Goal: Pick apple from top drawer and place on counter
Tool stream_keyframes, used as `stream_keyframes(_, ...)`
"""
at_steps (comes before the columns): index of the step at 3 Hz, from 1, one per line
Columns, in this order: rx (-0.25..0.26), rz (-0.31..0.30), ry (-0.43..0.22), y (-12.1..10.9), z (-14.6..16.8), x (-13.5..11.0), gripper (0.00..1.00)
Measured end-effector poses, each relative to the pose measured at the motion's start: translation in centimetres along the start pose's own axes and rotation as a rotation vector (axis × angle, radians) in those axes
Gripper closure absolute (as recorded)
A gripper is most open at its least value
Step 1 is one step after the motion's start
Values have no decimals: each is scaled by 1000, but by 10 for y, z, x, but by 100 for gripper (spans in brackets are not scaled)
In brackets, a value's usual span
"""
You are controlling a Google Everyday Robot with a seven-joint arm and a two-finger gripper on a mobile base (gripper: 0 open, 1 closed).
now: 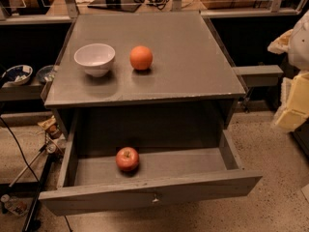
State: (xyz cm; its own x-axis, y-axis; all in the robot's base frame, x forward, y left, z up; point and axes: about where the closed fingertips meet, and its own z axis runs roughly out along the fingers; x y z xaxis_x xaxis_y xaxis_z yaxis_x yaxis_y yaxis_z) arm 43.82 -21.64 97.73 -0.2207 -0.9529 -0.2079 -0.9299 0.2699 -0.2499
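Gripper at right edge; round red apple in open top drawer.

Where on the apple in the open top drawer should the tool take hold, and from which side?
Grip the apple across its widest middle, coming down from above: it sits stem dimple up on the top drawer floor, close behind the front panel, clear of the counter overhang. The tool is at the right edge, away from it.

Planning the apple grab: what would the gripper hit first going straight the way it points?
Probably the floor right of the open drawer. The gripper sits at the picture's right edge, seemingly pointing down, right of the apple; depth is unclear.
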Motion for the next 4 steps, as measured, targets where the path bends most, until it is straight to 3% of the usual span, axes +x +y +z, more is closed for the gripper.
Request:
stream_keyframes(1,0,0,0,0,0,0,0)
stream_keyframes(2,-18,-9,-40,5,7,-5,0)
stream_keyframes(4,-72,-78,-80,11,36,-32,0)
